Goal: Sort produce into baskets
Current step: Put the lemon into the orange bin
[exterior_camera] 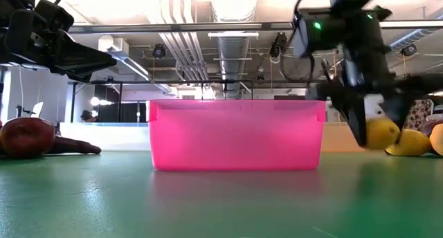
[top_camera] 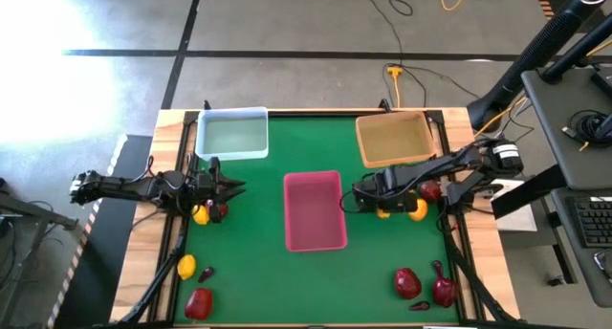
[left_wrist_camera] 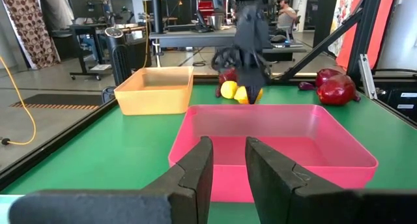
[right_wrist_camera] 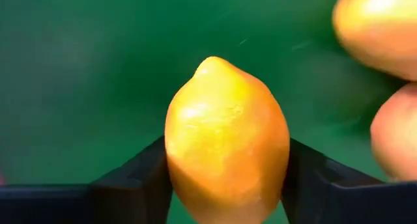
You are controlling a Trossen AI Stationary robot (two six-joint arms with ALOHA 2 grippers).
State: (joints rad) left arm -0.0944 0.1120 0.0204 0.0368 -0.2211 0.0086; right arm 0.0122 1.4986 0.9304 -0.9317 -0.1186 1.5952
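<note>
My right gripper [top_camera: 382,207] is shut on a small yellow lemon [right_wrist_camera: 227,139] between the pink tray [top_camera: 315,210] and the table's right edge, just in front of the tan tray [top_camera: 394,140]. It shows in the low view [exterior_camera: 377,131] too. Two more lemons and a red fruit [top_camera: 430,190] lie beside it. My left gripper [top_camera: 229,186] is open and empty, above the table's left side in front of the pale blue tray [top_camera: 232,135]. A lemon [top_camera: 201,214] and a red fruit [top_camera: 219,211] lie close by it on the mat. My right gripper pinches the lemon across its middle, one finger [right_wrist_camera: 133,175] on each long side [right_wrist_camera: 179,152], with its pointed end sticking out past the fingertips. The fingers point nearly straight down. I cannot tell whether the lemon is clear of the mat.
At the near left lie a lemon [top_camera: 186,266], a maroon piece [top_camera: 207,272] and a red fruit [top_camera: 199,303]. At the near right lie two red fruits [top_camera: 407,283] [top_camera: 443,291] and a maroon piece [top_camera: 421,306]. All three trays hold nothing.
</note>
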